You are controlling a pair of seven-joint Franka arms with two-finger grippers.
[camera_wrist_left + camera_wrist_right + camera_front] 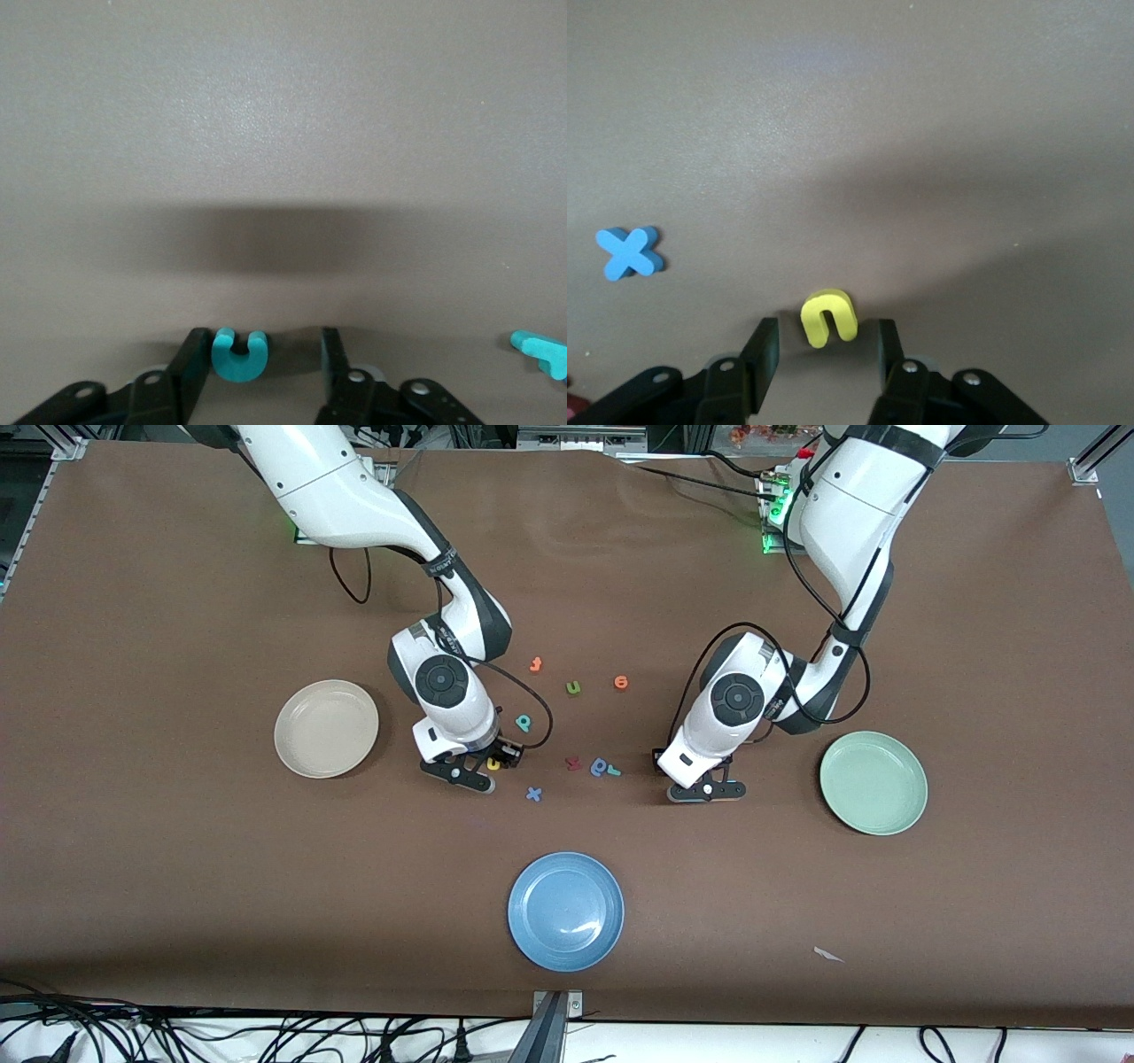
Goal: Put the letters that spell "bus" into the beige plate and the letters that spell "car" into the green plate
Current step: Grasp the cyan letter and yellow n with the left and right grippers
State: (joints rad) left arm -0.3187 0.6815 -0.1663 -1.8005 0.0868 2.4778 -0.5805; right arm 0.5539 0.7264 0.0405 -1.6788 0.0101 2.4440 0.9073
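My right gripper (485,767) (826,336) is down at the table beside the beige plate (326,728), open, with the yellow "u" (493,763) (828,317) between its fingertips and a gap on each side. My left gripper (705,789) (264,345) is down on the table beside the green plate (873,782), toward the right arm's end from it. It stands open around the teal "c" (237,356), which touches one finger (197,354) and is clear of the other. The teal "r" (614,771) (542,351) and the teal round-bowled letter (524,723) lie between the two grippers.
A blue plate (565,911) sits nearest the front camera. Loose letters lie mid-table: blue "x" (533,794) (629,252), a magenta letter (573,763), a blue round-bowled letter (599,766), green "u" (574,687), two orange letters (535,663). A white scrap (828,955) lies near the front edge.
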